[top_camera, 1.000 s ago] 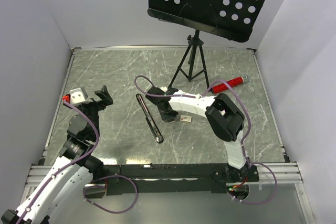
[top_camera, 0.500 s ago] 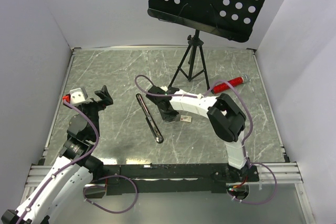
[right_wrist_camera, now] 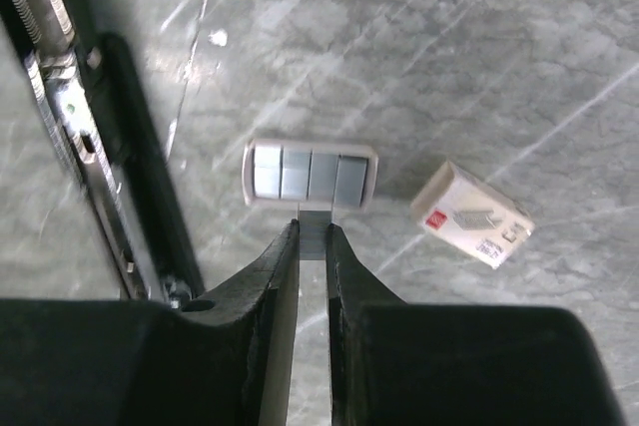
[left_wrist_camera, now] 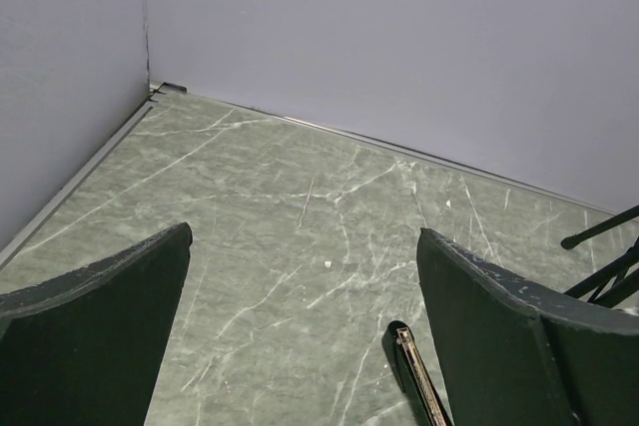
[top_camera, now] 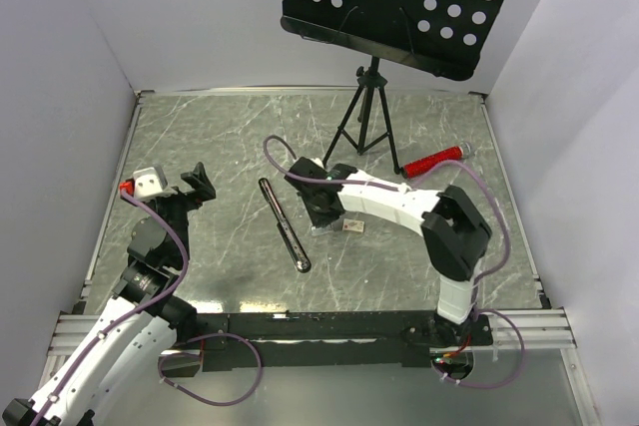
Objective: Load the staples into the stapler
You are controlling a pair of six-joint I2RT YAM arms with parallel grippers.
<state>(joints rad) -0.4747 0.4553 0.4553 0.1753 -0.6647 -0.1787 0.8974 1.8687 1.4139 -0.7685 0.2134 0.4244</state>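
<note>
The stapler [top_camera: 285, 223] lies opened out flat as a long black bar with a metal channel, left of centre; it also shows in the right wrist view [right_wrist_camera: 70, 127], and its tip shows in the left wrist view [left_wrist_camera: 419, 376]. My right gripper [right_wrist_camera: 313, 231] is shut on the staples [right_wrist_camera: 313, 224], a small grey strip pinched between its fingertips. It hangs just above a little white tray [right_wrist_camera: 311, 173] holding several more strips. From above, the right gripper [top_camera: 321, 209] is just right of the stapler. My left gripper [top_camera: 195, 184] is open and holds nothing, well left of the stapler.
A small tan-and-white staple box [right_wrist_camera: 471, 214] lies right of the tray, also seen from above [top_camera: 351, 226]. A black music stand tripod [top_camera: 367, 117] stands at the back, with a red cylinder [top_camera: 436, 159] to its right. Walls enclose the table.
The right arm's elbow swung to the right and its gripper shifted slightly right, its jaws narrowing onto the staple strip. The left arm has not moved.
</note>
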